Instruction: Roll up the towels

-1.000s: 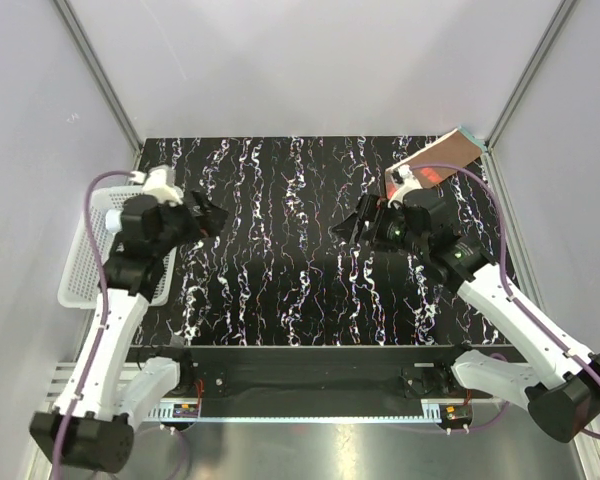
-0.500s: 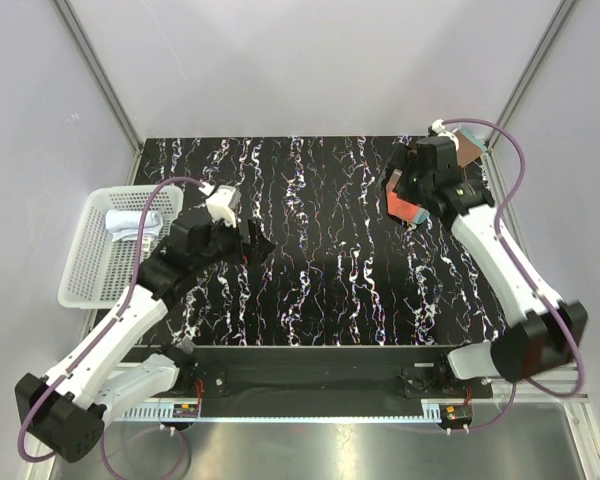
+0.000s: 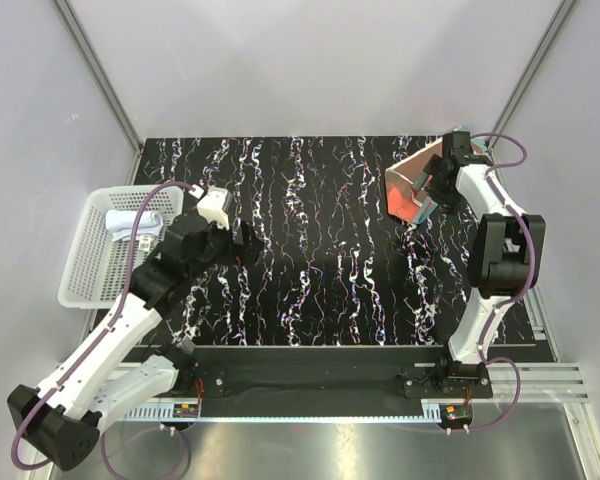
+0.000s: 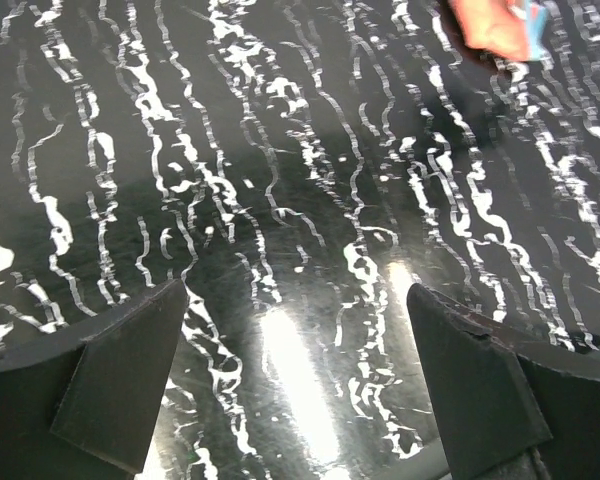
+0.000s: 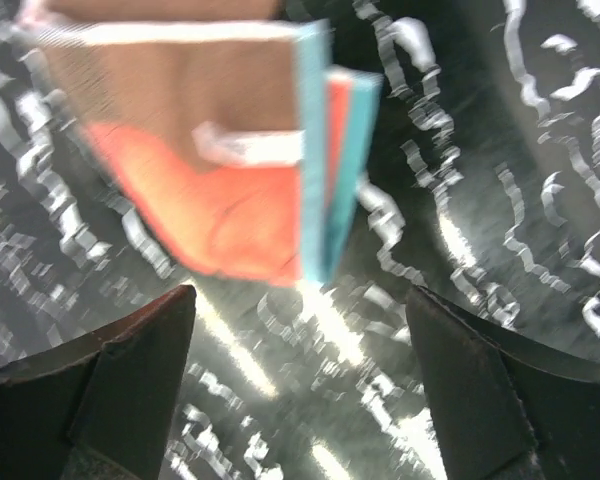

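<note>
The rust-brown towel [image 3: 417, 172] lies folded at the far right of the table, its red-orange patch and teal edge toward the near side. My right gripper [image 3: 432, 192] hovers at its right edge, open. In the right wrist view the brown towel [image 5: 200, 140] fills the upper left, just beyond the open, empty right gripper [image 5: 300, 300]. The pale blue towel [image 3: 130, 222] sits bunched in the basket. My left gripper [image 3: 248, 250] hangs open over the table's left-middle; the left gripper [image 4: 295, 300] holds nothing, and a corner of the brown towel [image 4: 492, 25] shows far off.
A white perforated basket [image 3: 90, 270] stands at the table's left edge. The black marbled table [image 3: 320, 260] stretches between the arms. Enclosure walls and metal posts close in the back corners, one right beside the brown towel.
My right arm has swung from the middle right out to the far right corner over the brown towel, which has shifted and shows its red patch. My left arm shifted a little right and toward the near side over the table.
</note>
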Motion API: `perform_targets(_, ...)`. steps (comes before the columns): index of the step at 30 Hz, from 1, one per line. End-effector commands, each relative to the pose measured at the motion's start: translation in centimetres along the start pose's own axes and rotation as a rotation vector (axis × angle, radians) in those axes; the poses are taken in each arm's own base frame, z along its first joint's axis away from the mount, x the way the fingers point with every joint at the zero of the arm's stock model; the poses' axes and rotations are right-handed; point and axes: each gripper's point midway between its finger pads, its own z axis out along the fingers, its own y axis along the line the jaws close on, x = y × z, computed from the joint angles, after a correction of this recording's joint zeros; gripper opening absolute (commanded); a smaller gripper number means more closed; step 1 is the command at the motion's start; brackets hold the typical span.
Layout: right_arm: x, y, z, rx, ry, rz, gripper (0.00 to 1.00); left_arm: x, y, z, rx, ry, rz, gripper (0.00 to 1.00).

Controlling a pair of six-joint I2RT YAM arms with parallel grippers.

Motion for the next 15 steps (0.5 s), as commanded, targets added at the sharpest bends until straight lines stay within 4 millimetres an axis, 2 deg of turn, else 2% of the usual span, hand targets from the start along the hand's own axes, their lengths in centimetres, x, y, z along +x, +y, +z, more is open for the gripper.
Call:
perform_targets(1,-2.8,0.7,0.8,-0.04,-0.042,-0.013,0.88,-1.5,0.5,0.1,-0.047,-0.021,0.038,0.99)
perform_targets(6,-4.4,1.2,4.1,-0.075,-0.037,0.007,0.76,-1.0,0.1,0.7,-0.03,0.029,0.043,0.99)
perform_targets(8,-5.0,1.1,5.0,-0.071,-0.041,0.014,0.71,-0.8,0.2,0.8,-0.033,0.033,0.044,0.99)
perform_targets(9,-6.1,1.4,5.1,-0.082,-0.057,0.018,0.7,-0.8,0.2,0.8,-0.034,0.031,0.044,0.99)
perform_targets(10,-5.7,1.1,6.5,-0.071,-0.035,0.019,0.68,-0.8,0.2,0.9,-0.037,0.029,0.045,0.99)
perform_targets(11,-6.6,1.6,6.6,-0.082,-0.049,0.021,0.67,-0.6,0.3,0.9,-0.04,0.034,0.046,0.99)
perform_targets(12,-6.0,1.1,8.1,-0.064,-0.02,0.017,0.66,-0.6,0.3,1.0,-0.039,0.036,0.046,0.99)
perform_targets(14,-6.8,1.6,8.7,-0.071,-0.029,0.013,0.65,-0.5,0.3,1.2,-0.042,0.046,0.05,0.99)
perform_targets(15,-6.4,1.3,9.8,-0.059,-0.016,0.012,0.63,-0.4,0.3,1.2,-0.042,0.048,0.05,0.99)
